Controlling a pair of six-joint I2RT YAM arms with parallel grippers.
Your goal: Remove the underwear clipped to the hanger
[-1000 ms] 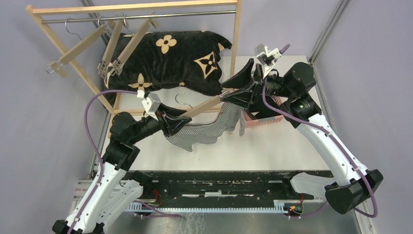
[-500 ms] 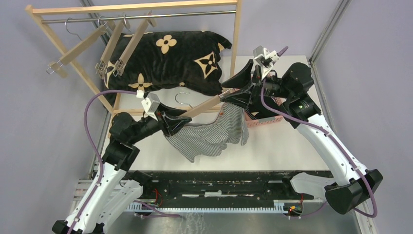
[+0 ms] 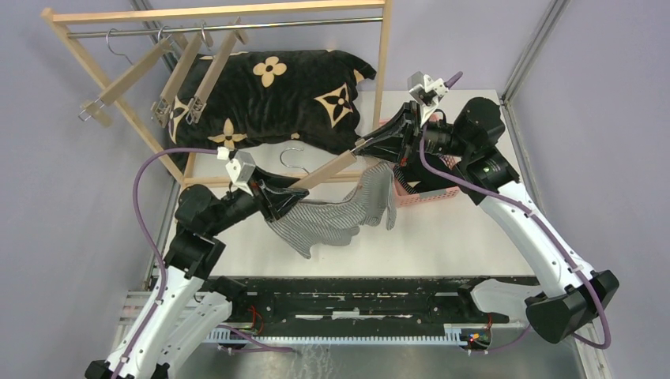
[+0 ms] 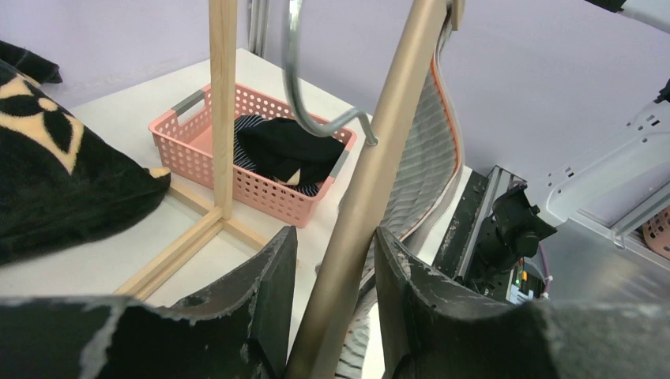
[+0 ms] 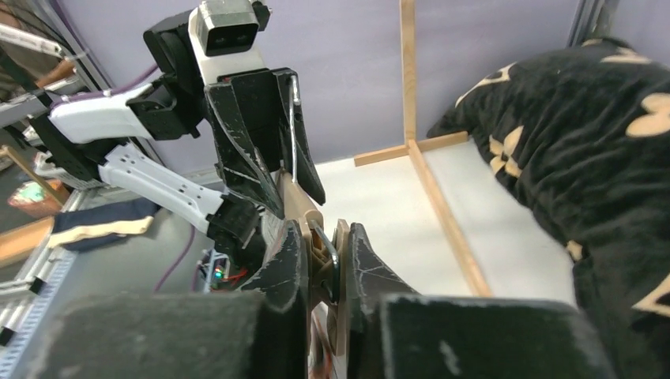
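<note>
A wooden hanger (image 3: 332, 167) is held in the air above the table between both arms. My left gripper (image 3: 292, 192) is shut on its bar (image 4: 371, 181), just below the metal hook (image 4: 296, 71). My right gripper (image 3: 371, 144) is shut on the clip (image 5: 324, 257) at the hanger's other end, squeezing its two plates together. The grey-white striped underwear (image 3: 340, 217) droops beneath the bar, its edge visible behind the bar (image 4: 430, 150). Black underwear (image 4: 292, 146) and a striped piece lie in the pink basket (image 4: 205, 134).
The pink basket (image 3: 430, 193) sits under the right arm. A big black cushion with tan flowers (image 3: 276, 95) lies inside the wooden rack (image 3: 383, 47). Bare hangers (image 3: 130, 75) hang on the rack's rail at the back left.
My right gripper's jaws have closed on the hanger's clip. The striped underwear's right side has sagged lower and spread out. The left gripper has kept its hold.
</note>
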